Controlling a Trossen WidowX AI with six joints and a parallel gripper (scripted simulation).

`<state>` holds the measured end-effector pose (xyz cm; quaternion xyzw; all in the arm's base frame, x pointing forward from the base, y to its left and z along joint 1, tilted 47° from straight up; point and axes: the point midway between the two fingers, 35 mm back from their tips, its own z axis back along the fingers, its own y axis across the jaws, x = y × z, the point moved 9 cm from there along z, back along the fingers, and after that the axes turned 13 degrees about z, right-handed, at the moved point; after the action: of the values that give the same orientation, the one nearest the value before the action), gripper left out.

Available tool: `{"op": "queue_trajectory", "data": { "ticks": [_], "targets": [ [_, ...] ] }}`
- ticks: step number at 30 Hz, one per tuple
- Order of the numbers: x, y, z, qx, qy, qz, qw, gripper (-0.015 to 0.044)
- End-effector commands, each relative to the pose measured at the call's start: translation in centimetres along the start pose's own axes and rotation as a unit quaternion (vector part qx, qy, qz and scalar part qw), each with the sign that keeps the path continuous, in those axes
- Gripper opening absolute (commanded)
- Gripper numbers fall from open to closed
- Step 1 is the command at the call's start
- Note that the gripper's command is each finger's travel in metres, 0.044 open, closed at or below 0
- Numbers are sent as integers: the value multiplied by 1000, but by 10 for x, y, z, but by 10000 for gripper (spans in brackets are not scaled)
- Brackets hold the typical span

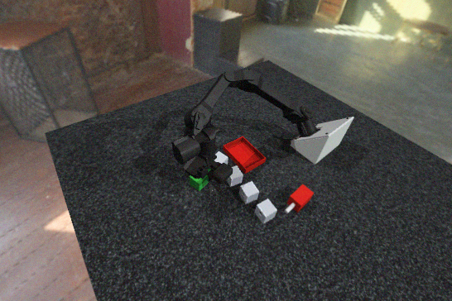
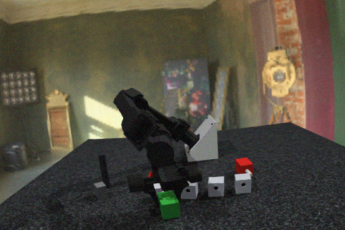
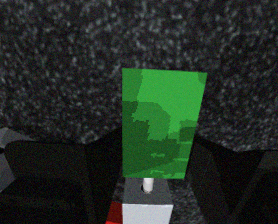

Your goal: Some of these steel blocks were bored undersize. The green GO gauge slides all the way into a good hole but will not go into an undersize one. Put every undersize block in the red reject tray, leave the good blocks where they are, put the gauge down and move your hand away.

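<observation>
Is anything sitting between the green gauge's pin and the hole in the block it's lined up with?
Nothing visible: in the wrist view the pin runs from the green gauge straight to the hole in the steel block.
</observation>
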<state>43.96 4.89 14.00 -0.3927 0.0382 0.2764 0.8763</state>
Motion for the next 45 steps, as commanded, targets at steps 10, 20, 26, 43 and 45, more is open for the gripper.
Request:
{"op": "queue_trajectory", "data": {
  "ticks": [10,20,26,43,45],
  "targets": [
    [-4,2,5,-3,-6,0,1000,0],
    [-8,2,6,-3,-6,0,1000,0],
    [-9,2,5,-3,-6,0,1000,0],
    [-15,4,5,-3,-6,0,1000,0],
    [-16,4,5,-3,-6,0,1000,0]
  ]
}}
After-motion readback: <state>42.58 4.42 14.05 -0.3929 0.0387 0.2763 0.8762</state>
